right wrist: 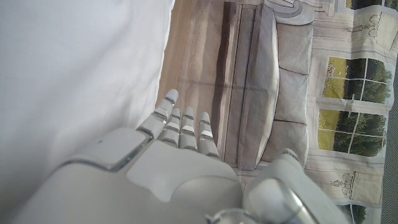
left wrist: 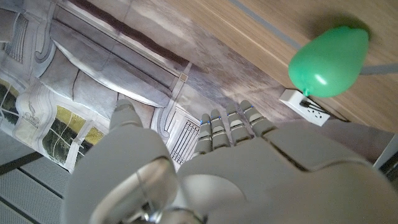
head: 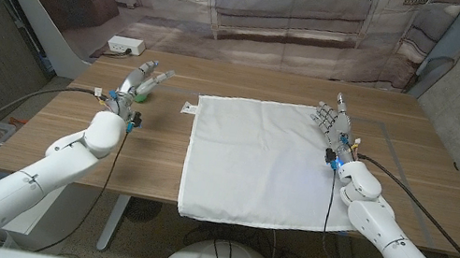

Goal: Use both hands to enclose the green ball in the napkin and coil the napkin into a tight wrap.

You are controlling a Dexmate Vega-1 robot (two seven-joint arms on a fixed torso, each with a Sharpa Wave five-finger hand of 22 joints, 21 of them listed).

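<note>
Your left hand [head: 135, 86] open at counter's far-left edge, beside green ball [head: 143, 92], ready to grab. Right hand [head: 333, 126] open, empty, at napkin [head: 258, 160] far-right corner, poised for folding.

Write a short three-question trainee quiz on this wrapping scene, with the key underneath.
1. True or false: the green ball already lies on the white napkin.
2. Which hand is beside the ball? A) left hand B) right hand C) neither
3. Fill in: the right hand is at the napkin's far ____ corner, seen from the robot.

Key
1. False. The ball sits on the bare wooden table, off the napkin's left edge, and the napkin lies spread flat.
2. A. In the left wrist view the ball lies just off the fingers, not held.
3. Right. Its fingers are spread, holding nothing.
</note>
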